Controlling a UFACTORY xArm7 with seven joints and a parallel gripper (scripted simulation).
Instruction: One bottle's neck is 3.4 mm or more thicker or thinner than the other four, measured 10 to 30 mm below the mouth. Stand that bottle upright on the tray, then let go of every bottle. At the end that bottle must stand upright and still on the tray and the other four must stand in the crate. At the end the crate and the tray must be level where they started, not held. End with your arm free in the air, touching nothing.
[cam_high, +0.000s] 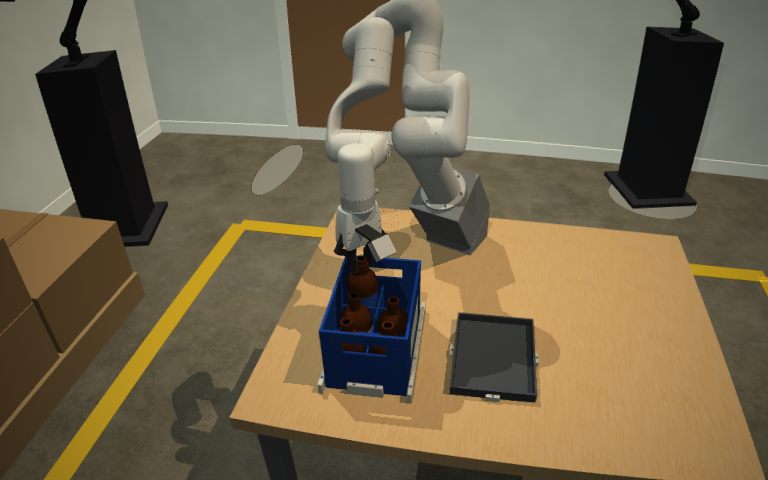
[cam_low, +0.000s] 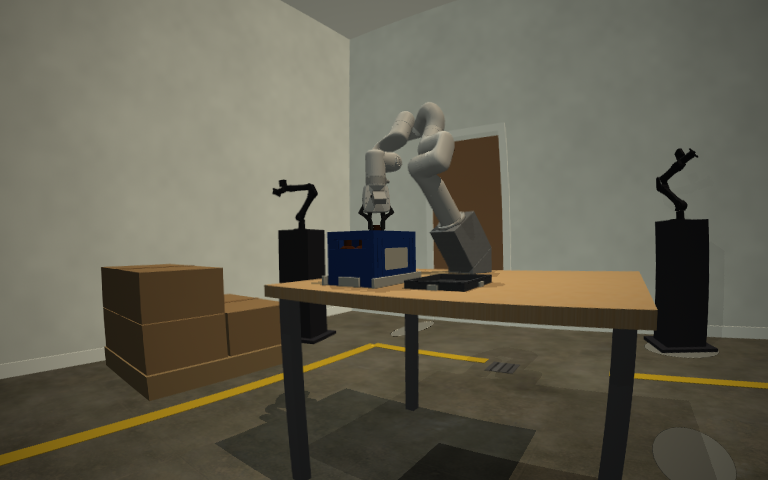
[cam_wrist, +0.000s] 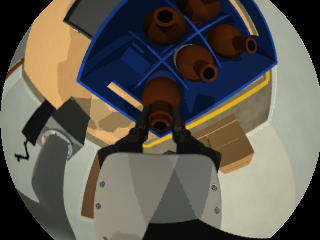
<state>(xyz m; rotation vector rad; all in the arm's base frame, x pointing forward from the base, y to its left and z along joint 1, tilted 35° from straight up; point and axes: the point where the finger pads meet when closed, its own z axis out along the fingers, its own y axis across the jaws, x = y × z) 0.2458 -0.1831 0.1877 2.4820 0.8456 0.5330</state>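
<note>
A blue crate (cam_high: 372, 328) stands on the left part of the table and holds several brown bottles. My gripper (cam_high: 356, 257) is shut on the neck of the brown bottle (cam_high: 361, 277) in the crate's far left cell, and that bottle stands higher than the others. In the wrist view my gripper (cam_wrist: 160, 113) has its fingers on either side of that bottle's neck (cam_wrist: 160, 102), with the other bottles (cam_wrist: 196, 63) in the cells beyond. The dark tray (cam_high: 493, 356) lies flat to the right of the crate with nothing on it. In the side view my gripper (cam_low: 376, 217) is just above the crate's rim (cam_low: 370, 257).
The arm's grey base (cam_high: 451, 212) sits at the table's far edge behind the crate. Cardboard boxes (cam_high: 50, 294) stand on the floor to the left. Black pedestals (cam_high: 668, 113) stand at the back corners.
</note>
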